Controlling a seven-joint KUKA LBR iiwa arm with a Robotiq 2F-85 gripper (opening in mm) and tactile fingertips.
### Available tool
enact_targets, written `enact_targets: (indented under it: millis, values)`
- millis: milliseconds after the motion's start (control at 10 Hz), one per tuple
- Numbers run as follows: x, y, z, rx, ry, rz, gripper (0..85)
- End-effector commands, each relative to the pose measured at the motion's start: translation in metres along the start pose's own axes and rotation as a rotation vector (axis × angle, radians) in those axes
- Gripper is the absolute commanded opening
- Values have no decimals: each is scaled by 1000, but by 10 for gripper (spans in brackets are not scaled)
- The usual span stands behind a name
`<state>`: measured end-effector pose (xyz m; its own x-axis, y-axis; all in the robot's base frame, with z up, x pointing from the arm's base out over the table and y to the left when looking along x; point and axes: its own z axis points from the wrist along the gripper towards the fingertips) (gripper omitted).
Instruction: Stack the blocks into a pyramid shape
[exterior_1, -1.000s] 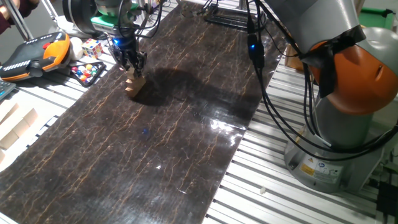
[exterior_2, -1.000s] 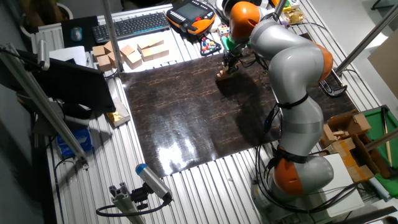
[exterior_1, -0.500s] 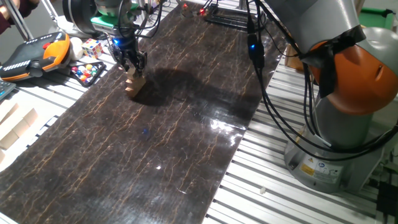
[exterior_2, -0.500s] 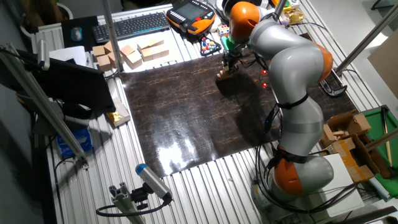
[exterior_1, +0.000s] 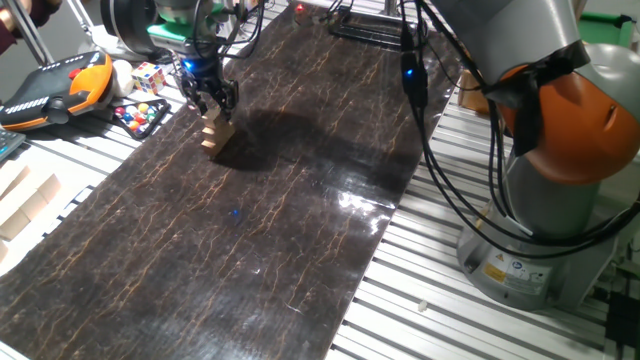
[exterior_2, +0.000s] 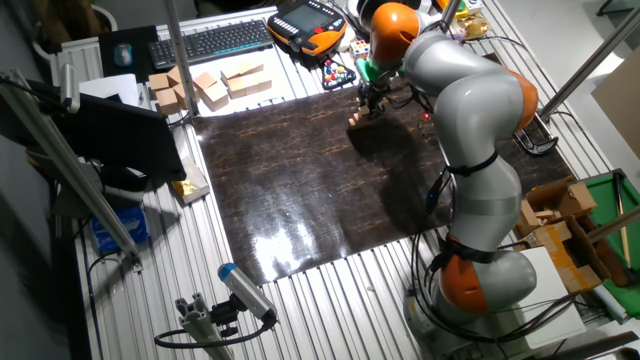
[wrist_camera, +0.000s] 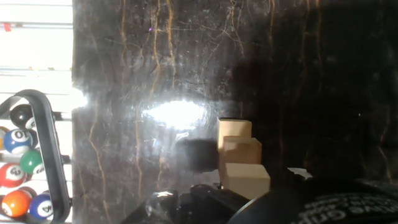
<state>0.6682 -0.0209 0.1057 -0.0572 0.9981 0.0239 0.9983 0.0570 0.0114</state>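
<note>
Standing at the far left of the dark mat (exterior_1: 250, 210), the pyramid (exterior_1: 214, 134) is a small stepped stack of tan blocks (wrist_camera: 239, 157); the hand view shows three stepped faces, and how many cubes lie beneath or behind cannot be told. No loose blocks show anywhere else on the mat.

Directly above the stack hangs the gripper (exterior_1: 211, 99), its jaws reaching down around the top cube. They are opening to let it go; whether they still touch it cannot be told: in both fixed views the fingers are too small and dark, and the hand view shows only the black housing at the bottom edge.

By my judgement the build is at or close to its last placement, and the risk lies in the parting. If the jaws lift before they are fully apart, the top cube would be dragged off; any sideways drift on the way up could shear the upper steps off the base, since the cubes are light and merely rest on one another.

Just left of the mat, on the desk (exterior_1: 420, 270), sit a rack of billiard balls (wrist_camera: 18, 168), a puzzle cube (exterior_1: 149, 76) and an orange pendant (exterior_1: 60, 85). Larger pale blocks (exterior_2: 205, 85) lie well apart.
</note>
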Motion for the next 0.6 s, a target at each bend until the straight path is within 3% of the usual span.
enact_targets:
  millis: [0, 300, 500]
  values:
    - [0, -2, -4, -3, 5, 1, 563]
    - [3, -8, -16, -8, 21, -14, 553]
    - [5, -15, -25, -13, 39, -46, 473]
